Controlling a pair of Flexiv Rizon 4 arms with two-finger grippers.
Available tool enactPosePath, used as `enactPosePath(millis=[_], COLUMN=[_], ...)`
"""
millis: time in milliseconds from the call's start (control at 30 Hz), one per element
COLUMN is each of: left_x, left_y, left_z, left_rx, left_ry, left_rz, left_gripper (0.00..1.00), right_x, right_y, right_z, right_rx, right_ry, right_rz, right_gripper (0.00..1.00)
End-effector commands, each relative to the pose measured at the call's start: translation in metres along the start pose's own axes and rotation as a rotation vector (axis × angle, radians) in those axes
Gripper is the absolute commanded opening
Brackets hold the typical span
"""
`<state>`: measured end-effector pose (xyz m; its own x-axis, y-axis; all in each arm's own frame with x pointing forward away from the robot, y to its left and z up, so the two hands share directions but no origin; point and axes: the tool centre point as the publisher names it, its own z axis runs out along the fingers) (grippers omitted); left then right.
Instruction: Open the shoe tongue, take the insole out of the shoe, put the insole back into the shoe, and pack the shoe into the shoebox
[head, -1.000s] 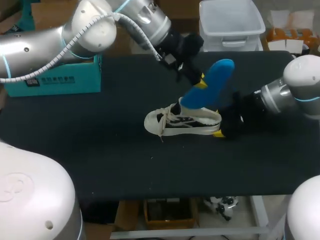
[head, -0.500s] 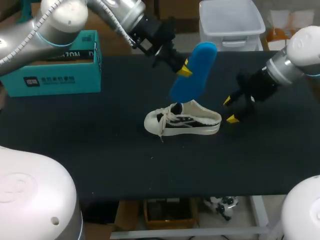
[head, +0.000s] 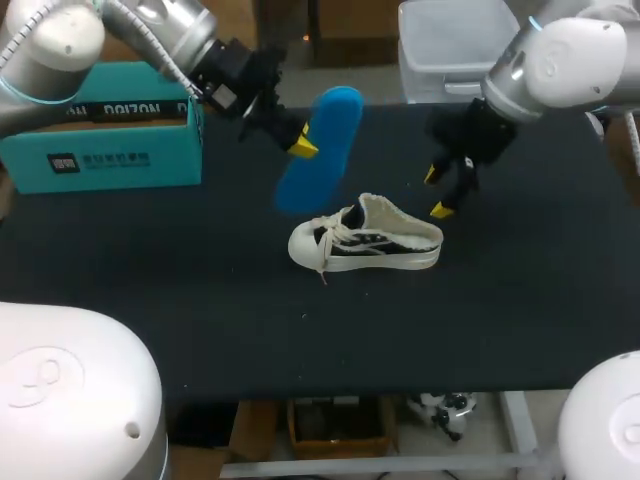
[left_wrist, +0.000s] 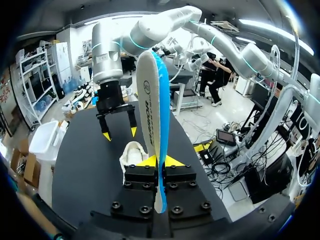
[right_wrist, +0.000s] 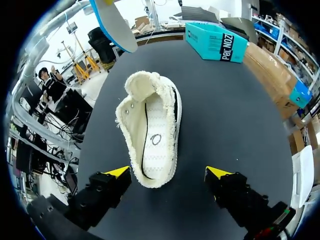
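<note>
**Insole.** The blue insole is clear of the table. It is pinched edge-on about midway along its length between the two fingers of the left gripper, and it extends to both sides of the fingertips.

**Shoe.** The white shoe stands on its sole directly under the right gripper. The opening faces up, the tongue is folded forward and the bare footbed is exposed. From the left gripper, the shoe lies ahead and below.

**Right gripper.** The fingers are spread wide and hold nothing. They hang above the heel end of the shoe, one to each side, without contact.

**Step in hand.** Removal appears complete, so the cycle stands at the start of re-insertion. The next move would call for:
- turning the insole so that it lies along the shoe
- lowering its leading end into the opening towards the toe
- bracing the heel with the right gripper, since the light shoe is likely to slide

**Surface.** The table has a matt black covering. The teal shoebox sits behind the left gripper, well apart from the shoe
</note>
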<state>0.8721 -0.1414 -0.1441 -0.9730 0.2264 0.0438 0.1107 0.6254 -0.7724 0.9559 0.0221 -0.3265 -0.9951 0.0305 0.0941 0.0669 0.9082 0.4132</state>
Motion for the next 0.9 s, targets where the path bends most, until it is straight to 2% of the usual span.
enactPosePath(millis=[33, 200, 433, 900], left_x=[0.012, 0.019, 0.025, 0.029], left_y=[0.025, 0.048, 0.073, 0.099], left_z=[-0.022, -0.036, -0.046, -0.052], left_rx=[0.031, 0.031, 0.017, 0.01], left_ry=[-0.017, -0.033, -0.058, -0.069], left_rz=[-0.018, -0.054, -0.097, -0.136], left_gripper=[0.0, 0.0, 0.0, 0.0], right_x=[-0.004, -0.008, -0.006, 0.003], right_y=[0.019, 0.035, 0.049, 0.062], right_z=[0.003, 0.01, 0.024, 0.044], right_rx=[0.257, 0.335, 0.396, 0.424], right_ry=[0.003, 0.005, -0.009, -0.039], right_rz=[-0.004, -0.015, -0.023, -0.007], right_gripper=[1.0, 1.0, 1.0, 1.0])
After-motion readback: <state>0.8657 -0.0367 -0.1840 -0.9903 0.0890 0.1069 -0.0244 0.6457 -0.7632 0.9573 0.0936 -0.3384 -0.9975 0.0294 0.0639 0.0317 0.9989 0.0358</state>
